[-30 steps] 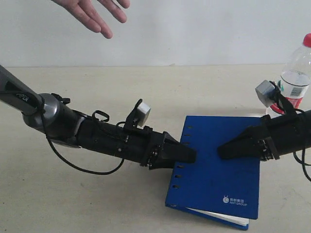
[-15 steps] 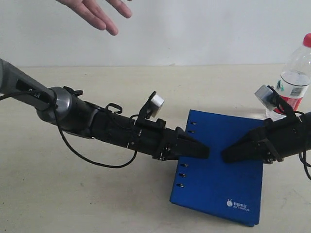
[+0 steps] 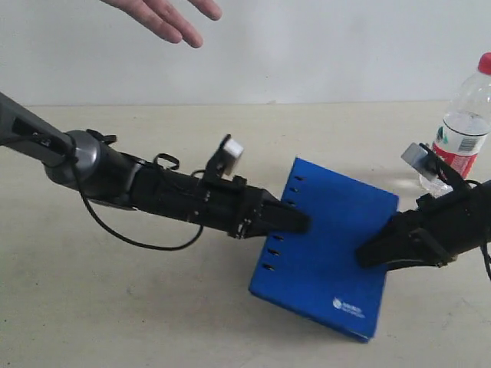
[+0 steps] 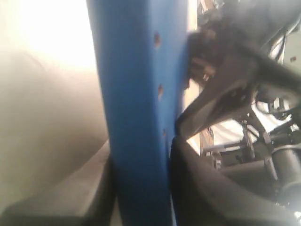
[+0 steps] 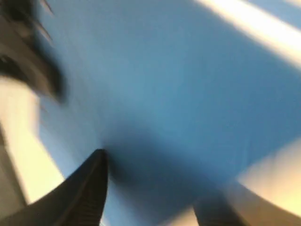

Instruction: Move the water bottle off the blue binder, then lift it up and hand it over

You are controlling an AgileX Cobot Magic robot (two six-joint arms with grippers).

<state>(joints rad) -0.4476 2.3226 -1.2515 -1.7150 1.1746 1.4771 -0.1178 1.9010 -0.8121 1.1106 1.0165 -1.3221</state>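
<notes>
The blue binder (image 3: pixel 326 253) is tilted, its spine edge raised off the table. My left gripper (image 3: pixel 298 222) is shut on that spine edge; in the left wrist view the binder (image 4: pixel 134 70) runs between the two dark fingers of the left gripper (image 4: pixel 141 188). My right gripper (image 3: pixel 367 255) is at the binder's opposite edge. Its wrist view shows the right gripper (image 5: pixel 155 188) open, fingers wide apart over the blue cover (image 5: pixel 164 84). The water bottle (image 3: pixel 464 126) stands upright on the table at the far right, off the binder.
A person's open hand (image 3: pixel 165 17) hovers at the top left of the exterior view. The beige table (image 3: pixel 153 307) stretches in front of a white wall. The right arm's wrist camera (image 3: pixel 418 156) is just in front of the bottle.
The binder's spine edge has risen and the binder has swung round and shifted left with my left gripper. My right gripper has dropped to the binder's right edge. The hand drifted right.
</notes>
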